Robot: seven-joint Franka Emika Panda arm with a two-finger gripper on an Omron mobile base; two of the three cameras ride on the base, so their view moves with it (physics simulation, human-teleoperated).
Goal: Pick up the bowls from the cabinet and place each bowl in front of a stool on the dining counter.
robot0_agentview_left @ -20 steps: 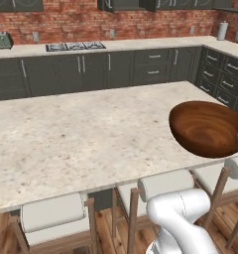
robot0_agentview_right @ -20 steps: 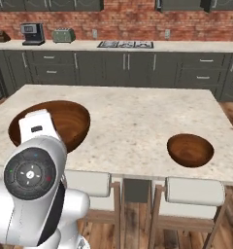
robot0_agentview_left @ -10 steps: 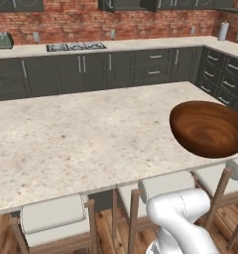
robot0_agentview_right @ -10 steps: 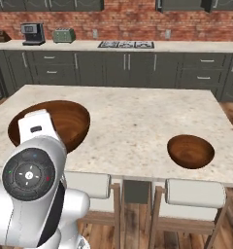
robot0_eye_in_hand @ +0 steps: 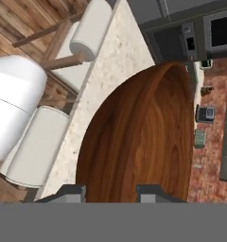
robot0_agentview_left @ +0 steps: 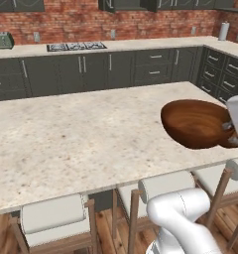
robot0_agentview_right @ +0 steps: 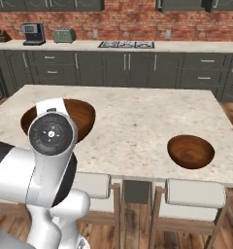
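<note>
The held bowl (robot0_agentview_left: 198,124) is a deep, glossy reddish-brown wooden one, hanging over the right end of the dining surface (robot0_agentview_left: 81,134) in the left base view, at about 3 o'clock in that picture. It is tilted, its hollow facing the camera, and whether its underside touches the stone I cannot tell. In the hand view the same bowl (robot0_eye_in_hand: 139,142) spreads from the centre down to 6 o'clock, its grain running lengthwise, and the jaws (robot0_eye_in_hand: 110,193) sit narrowly set on its rim, one dark fingertip (robot0_eye_in_hand: 68,193) outside the wall and the other inside: they are closed on the bowl. In the right base view this bowl (robot0_agentview_right: 82,114) shows at 9 o'clock, half hidden behind the round grey wrist of the arm (robot0_agentview_right: 51,138).

The second bowl (robot0_agentview_right: 190,151) stands upright on the beige speckled slab at about 4 o'clock in the right base view, near the front edge and well apart from the held one. Just below it, at 5 o'clock, a white cushioned stool (robot0_agentview_right: 196,194) is tucked against the slab; another stool (robot0_agentview_right: 91,186) stands at 7 o'clock.

Beyond the slab, at 12 o'clock, runs a row of dark grey drawer units (robot0_agentview_right: 128,68) under a beige worktop carrying a black gas hob (robot0_agentview_right: 126,44). A toaster (robot0_agentview_right: 63,35) and a coffee machine (robot0_agentview_right: 32,34) stand at 11 o'clock against the red brick wall (robot0_agentview_right: 128,19).
</note>
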